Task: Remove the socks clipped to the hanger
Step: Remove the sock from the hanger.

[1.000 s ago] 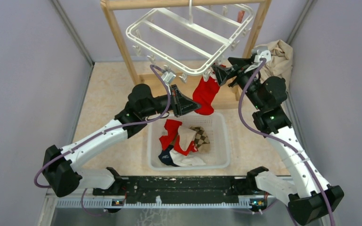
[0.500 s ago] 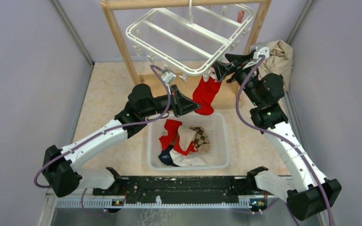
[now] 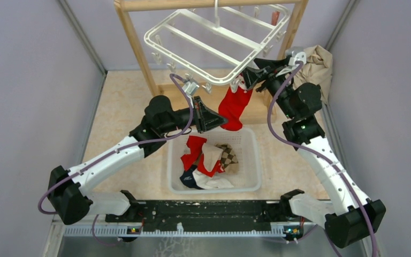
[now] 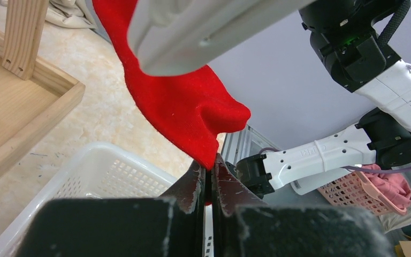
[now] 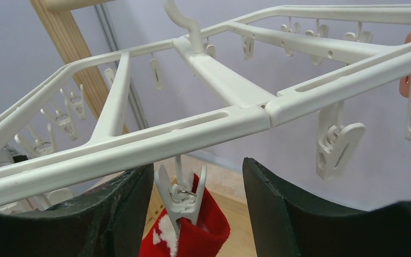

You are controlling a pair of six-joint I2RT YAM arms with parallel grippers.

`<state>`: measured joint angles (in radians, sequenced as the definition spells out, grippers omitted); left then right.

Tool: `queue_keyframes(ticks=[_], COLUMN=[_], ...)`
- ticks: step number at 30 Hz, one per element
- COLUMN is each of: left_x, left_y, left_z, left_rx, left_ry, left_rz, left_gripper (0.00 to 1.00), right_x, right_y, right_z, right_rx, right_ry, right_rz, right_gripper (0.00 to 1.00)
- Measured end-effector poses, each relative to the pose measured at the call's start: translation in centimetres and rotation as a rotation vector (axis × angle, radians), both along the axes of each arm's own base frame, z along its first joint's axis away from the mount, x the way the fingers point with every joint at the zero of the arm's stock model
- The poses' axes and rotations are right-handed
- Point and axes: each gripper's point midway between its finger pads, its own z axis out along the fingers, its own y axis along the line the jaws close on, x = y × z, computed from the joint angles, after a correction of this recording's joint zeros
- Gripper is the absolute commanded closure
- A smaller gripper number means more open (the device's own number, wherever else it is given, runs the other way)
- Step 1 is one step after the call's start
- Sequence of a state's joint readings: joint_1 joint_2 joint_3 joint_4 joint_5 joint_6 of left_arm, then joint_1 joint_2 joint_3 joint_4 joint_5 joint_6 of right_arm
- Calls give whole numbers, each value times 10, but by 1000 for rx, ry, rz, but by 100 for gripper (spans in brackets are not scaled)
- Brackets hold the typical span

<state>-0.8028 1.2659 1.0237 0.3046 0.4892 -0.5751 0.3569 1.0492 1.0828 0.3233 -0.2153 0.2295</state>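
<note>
The red sock hangs by its white-trimmed cuff from one clip on the near rail of the hanger. That clip sits at the corner closest to the right arm. The sock's long axis runs from the clip down towards the basket, with the toe end leaning slightly to the left arm's side. The other socks already lie heaped in that basket on the surface.

The left tool is pinched fully closed on the sock's lowest edge, so it holds the bottom end. The right tool is spread wide with one finger on each side of the clip. Neither finger appears to touch the clip, and the tool holds nothing.

We judge that the next move depends on that straddle. The clip lies straight ahead between the right fingers, and its upper wings are level with the fingertips. The right arm is therefore the one placed to squeeze it, and once the clip lets go, the left tool can draw the sock down along its length.
</note>
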Motion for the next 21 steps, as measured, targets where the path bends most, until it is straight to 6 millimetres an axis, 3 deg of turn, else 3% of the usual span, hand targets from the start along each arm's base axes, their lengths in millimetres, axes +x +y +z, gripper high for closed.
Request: queue_keyframes(ticks=[17,21], left_x=[-1,-1], left_y=[2,2], left_z=[-1,-1], left_rx=[10,10], left_ry=[-5,-5], left_rz=[1,1], left_gripper=[95,95], right_x=[-1,-1], right_y=[3,4], right_z=[5,5], right_rx=[26,26], right_ry=[-13,-13], right_rz=[21,24], right_gripper=[65,84])
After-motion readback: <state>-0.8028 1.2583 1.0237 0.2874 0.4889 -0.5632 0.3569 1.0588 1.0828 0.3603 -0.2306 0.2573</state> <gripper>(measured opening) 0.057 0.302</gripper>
